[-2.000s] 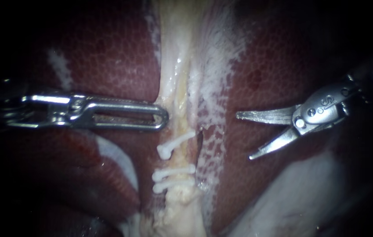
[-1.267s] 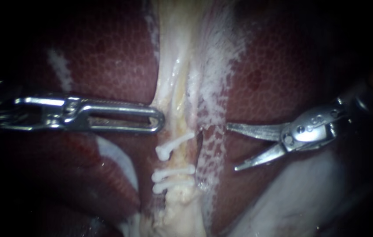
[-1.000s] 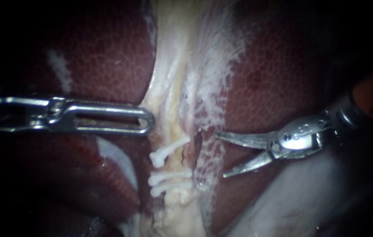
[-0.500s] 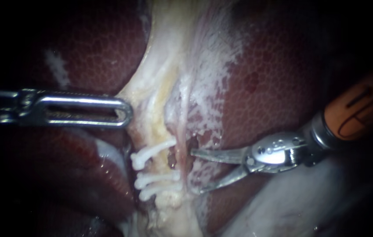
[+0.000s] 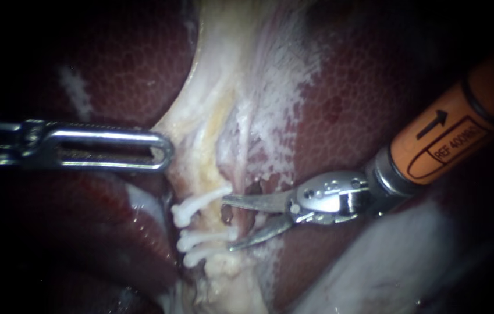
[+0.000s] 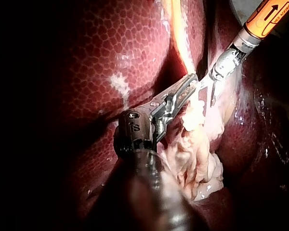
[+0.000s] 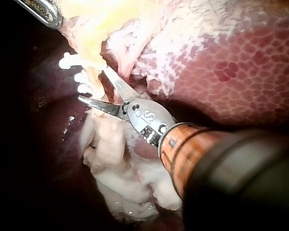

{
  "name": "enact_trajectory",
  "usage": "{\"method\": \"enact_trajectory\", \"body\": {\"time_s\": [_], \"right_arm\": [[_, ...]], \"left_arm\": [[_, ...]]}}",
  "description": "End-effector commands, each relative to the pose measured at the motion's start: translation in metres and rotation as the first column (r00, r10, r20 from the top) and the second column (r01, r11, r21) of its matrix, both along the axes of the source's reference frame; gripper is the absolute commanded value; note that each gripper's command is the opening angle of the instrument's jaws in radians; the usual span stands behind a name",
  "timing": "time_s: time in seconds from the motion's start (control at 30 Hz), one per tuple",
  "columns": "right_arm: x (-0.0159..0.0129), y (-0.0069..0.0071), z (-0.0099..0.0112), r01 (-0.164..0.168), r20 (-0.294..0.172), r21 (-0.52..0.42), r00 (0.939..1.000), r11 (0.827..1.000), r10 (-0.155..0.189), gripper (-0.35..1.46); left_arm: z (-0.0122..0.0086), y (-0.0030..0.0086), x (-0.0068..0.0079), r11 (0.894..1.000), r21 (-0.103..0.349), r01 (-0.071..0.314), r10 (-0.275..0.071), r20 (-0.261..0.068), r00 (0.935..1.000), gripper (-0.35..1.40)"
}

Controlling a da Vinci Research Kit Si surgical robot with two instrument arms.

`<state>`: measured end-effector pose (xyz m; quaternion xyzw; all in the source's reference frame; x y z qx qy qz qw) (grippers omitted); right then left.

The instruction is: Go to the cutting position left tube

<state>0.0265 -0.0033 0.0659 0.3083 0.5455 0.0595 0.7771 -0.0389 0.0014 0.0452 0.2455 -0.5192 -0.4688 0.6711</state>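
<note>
A pale tube (image 5: 210, 216) runs down the middle between the liver lobes and carries three white clips (image 5: 195, 201): one above, two close together below. My right instrument (image 5: 228, 224) comes in from the right with its two blades open. One blade lies by the upper clip and the other by the lower pair, so the tube stretch between them sits at the blade tips. The right wrist view shows the same open blades (image 7: 92, 85) beside the clips (image 7: 70, 61). My left instrument (image 5: 162, 152) is shut on the edge of the pale tissue band (image 5: 200, 134) and holds it to the left.
Dark red liver (image 5: 351, 99) lies on both sides of the band. A small dark opening (image 5: 226, 215) shows just right of the clipped tube. Pale folded tissue (image 6: 197, 154) hangs beside my left instrument (image 6: 185, 88). The right shaft's orange collar (image 5: 444, 136) is in view.
My right instrument has moved left, blades still open, from over the liver up to the clipped tube. The left instrument has drawn the pale band and clips leftward, then held still.
</note>
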Motion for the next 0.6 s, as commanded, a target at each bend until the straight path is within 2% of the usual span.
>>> {"method": "enact_trajectory", "body": {"time_s": [0.03,0.2,0.43,0.6], "right_arm": [[0.0001,0.0000,0.0000,0.003,0.001,-0.001,1.0000,1.000,-0.003,1.35],[0.0008,-0.0003,0.0002,0.008,0.002,0.002,1.0000,1.000,-0.008,1.35],[0.0015,-0.0009,0.0002,0.047,-0.019,0.016,0.9987,0.999,-0.047,1.32],[0.0022,-0.0009,0.0000,0.056,-0.031,0.022,0.9980,0.998,-0.055,1.29]], "left_arm": [[0.0000,0.0000,0.0000,1.000,0.000,0.000,0.000,0.000,1.0000,-0.35],[0.0000,0.0000,0.0000,1.000,0.000,0.000,0.000,0.000,1.0000,-0.35],[0.0001,0.0000,0.0000,1.000,0.000,0.000,0.000,0.000,1.0000,-0.35],[0.0001,0.0000,0.0000,1.000,-0.001,0.000,0.000,0.000,1.0000,-0.35]]}}
